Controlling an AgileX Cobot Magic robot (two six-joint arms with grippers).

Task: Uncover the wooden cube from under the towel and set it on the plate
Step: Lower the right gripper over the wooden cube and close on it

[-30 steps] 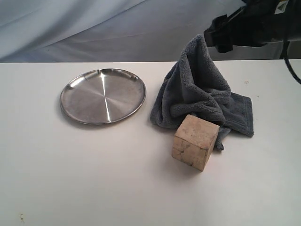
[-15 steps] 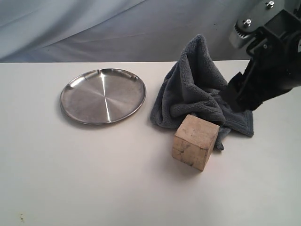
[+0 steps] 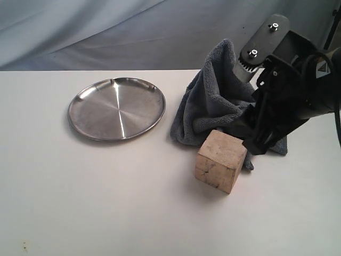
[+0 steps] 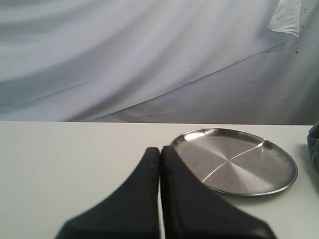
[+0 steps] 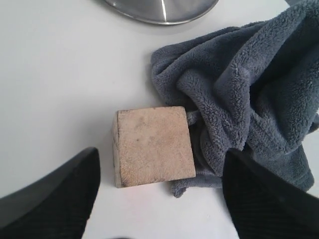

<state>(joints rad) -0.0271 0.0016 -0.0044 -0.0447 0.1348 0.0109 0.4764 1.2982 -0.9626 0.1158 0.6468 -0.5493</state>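
The wooden cube [image 3: 221, 160] stands uncovered on the white table, its far side touching the towel [image 3: 218, 101]. The dark blue-grey towel is bunched in a tall heap behind the cube. The steel plate [image 3: 116, 108] lies empty to the left, apart from both. My right gripper [image 3: 257, 140] hangs open just right of the cube, in front of the towel. From its wrist, the gripper [image 5: 162, 155] shows one finger on each side of the cube [image 5: 154, 144], with the towel [image 5: 249, 89] beside it. My left gripper [image 4: 159, 150] is shut and empty, well away from the plate [image 4: 234, 162].
A pale draped cloth [image 3: 106, 32] forms the backdrop behind the table's far edge. The plate's rim [image 5: 159, 12] shows at the edge of the right wrist view. The left arm is out of the exterior view.
My right arm has come down from the upper right corner to beside the cube. The towel, cube and plate have not moved.
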